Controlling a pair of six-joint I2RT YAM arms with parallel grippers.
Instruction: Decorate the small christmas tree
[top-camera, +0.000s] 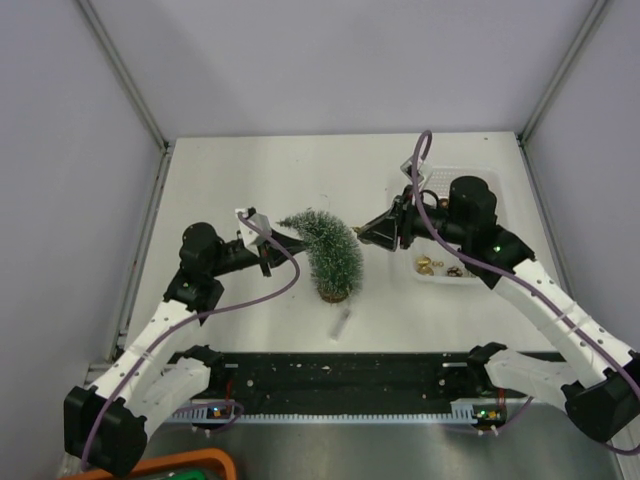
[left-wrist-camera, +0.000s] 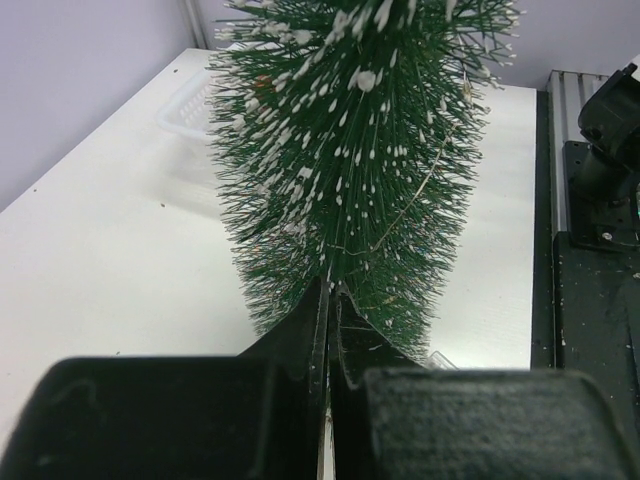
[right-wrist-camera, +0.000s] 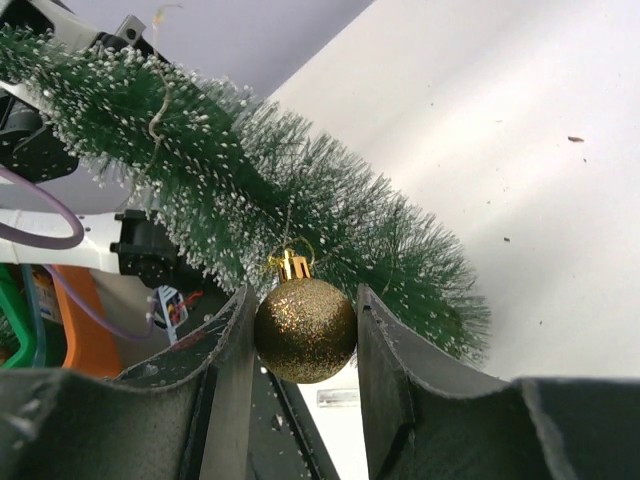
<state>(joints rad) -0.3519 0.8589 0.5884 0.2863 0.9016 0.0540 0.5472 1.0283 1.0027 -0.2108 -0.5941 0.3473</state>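
Right gripper (right-wrist-camera: 305, 300) is clamped on a gold bauble (right-wrist-camera: 305, 335), one finger on each side of the glitter ball, its little cap and loop poking up right against the bristles of the small christmas tree (right-wrist-camera: 300, 215). Across from it, the left gripper (left-wrist-camera: 328, 300) has its jaws pinched together at the tree's side, below the tip, and from above the tree arches over towards that side, so I read that as a grip on the side that leaves the tip free. The wooden base (top-camera: 335, 294) sits flat on the table (top-camera: 250, 180), about mid-table between the two arms. Progress? Early, I'd say: no ball shows hanging on the branches, only a thin thread or wire among the bristles, and this gold one is not yet let go. More ornaments (top-camera: 430, 266) wait in the white tray (top-camera: 470, 172), just behind the right arm. Room is good: bare table behind and to the left of the tree, the walls well apart, though the tray rim lies near the right arm and a small pale object (top-camera: 341, 322), too small to name, lies just in front of the base.
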